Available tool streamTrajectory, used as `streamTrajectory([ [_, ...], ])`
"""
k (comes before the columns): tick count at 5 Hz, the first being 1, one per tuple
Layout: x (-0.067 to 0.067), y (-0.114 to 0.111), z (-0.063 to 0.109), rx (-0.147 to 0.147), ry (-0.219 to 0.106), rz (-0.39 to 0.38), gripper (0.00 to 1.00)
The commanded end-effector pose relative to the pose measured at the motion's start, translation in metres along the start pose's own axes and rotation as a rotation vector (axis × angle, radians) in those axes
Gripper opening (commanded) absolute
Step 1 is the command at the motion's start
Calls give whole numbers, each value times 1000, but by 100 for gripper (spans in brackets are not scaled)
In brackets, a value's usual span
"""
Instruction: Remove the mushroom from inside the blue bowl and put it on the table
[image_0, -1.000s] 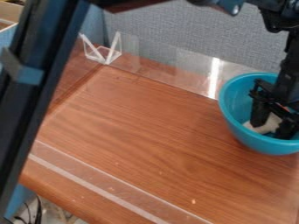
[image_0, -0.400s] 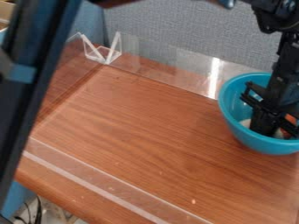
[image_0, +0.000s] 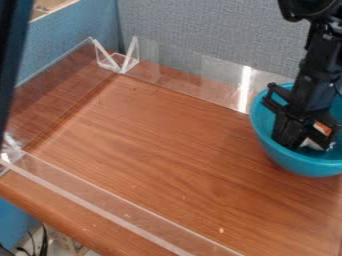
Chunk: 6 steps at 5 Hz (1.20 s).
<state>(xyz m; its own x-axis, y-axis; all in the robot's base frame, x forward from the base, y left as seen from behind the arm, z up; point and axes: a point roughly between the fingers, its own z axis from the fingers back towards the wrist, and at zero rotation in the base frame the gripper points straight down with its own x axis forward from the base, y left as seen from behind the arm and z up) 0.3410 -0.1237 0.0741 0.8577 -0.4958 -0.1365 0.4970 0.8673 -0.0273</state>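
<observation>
The blue bowl (image_0: 273, 148) stands at the right edge of the table (image_0: 154, 145). My gripper (image_0: 305, 140) points straight down into it, its black fingers together just above the bowl's inside. A small pale shape with a bit of orange, the mushroom (image_0: 318, 145), shows at the fingertips and looks pinched between them. The fingers and the frame's right edge hide most of it.
Low clear acrylic walls (image_0: 221, 72) edge the table at the back, left and front. A small clear folded stand (image_0: 118, 55) sits in the far left corner. Blue-grey partition panels rise behind the table.
The fingers closed inside the bowl, and the gripper then rose a little and shifted slightly. The dark out-of-focus bar at the left has swung almost out of the picture.
</observation>
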Motion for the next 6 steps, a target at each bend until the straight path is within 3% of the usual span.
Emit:
streamTrajectory([
  [1,-5,3,40,19,-97,4,0],
  [4,-24,5,60,28,-118,27,0],
  [6,-47,14,67,36,-109,83,0],
])
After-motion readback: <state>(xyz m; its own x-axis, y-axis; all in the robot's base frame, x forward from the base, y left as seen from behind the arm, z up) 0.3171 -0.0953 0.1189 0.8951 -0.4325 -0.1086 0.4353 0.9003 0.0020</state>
